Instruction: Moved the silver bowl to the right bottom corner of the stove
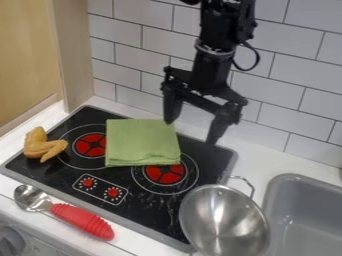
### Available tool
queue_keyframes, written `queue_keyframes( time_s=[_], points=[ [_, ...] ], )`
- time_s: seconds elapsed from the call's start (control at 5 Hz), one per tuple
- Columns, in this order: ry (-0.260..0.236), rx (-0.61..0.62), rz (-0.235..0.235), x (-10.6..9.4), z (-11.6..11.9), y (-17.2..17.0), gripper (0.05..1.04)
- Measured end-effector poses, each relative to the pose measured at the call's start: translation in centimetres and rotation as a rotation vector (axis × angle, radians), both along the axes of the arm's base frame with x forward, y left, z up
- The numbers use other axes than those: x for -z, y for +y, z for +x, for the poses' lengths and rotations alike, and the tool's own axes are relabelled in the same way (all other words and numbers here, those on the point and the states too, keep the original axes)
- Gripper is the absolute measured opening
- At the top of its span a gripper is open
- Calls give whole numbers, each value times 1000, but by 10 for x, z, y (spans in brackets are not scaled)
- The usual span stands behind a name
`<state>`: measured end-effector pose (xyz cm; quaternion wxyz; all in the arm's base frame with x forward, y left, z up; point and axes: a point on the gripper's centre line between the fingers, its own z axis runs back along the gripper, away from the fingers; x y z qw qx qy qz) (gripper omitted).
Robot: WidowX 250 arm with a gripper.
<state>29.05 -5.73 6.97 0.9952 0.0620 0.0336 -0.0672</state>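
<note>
My gripper [190,132] hangs open over the back right part of the stove, its two fingers spread apart with nothing between them. The silver bowl [224,220], a round metal pan with a wire handle at its back, lies at the front right, overlapping the right edge of the black stove [150,212] and the counter. It is below and to the right of the gripper, apart from it.
A folded green cloth [141,142] lies on the stove's middle, partly over a burner. A brown chicken-wing-like toy [43,145] rests at the left edge. A red-handled spoon [80,220] lies along the front. A grey sink [304,215] is at the right; a tiled wall [300,65] stands behind.
</note>
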Motion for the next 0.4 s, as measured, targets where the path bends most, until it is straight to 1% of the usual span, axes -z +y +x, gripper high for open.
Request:
queue_keyframes(
  time_s=[0.2,0.4],
  points=[
    [-7,-20,-48,0,21,-7,999],
    [10,-21,-91,3,35,-17,999]
  ],
)
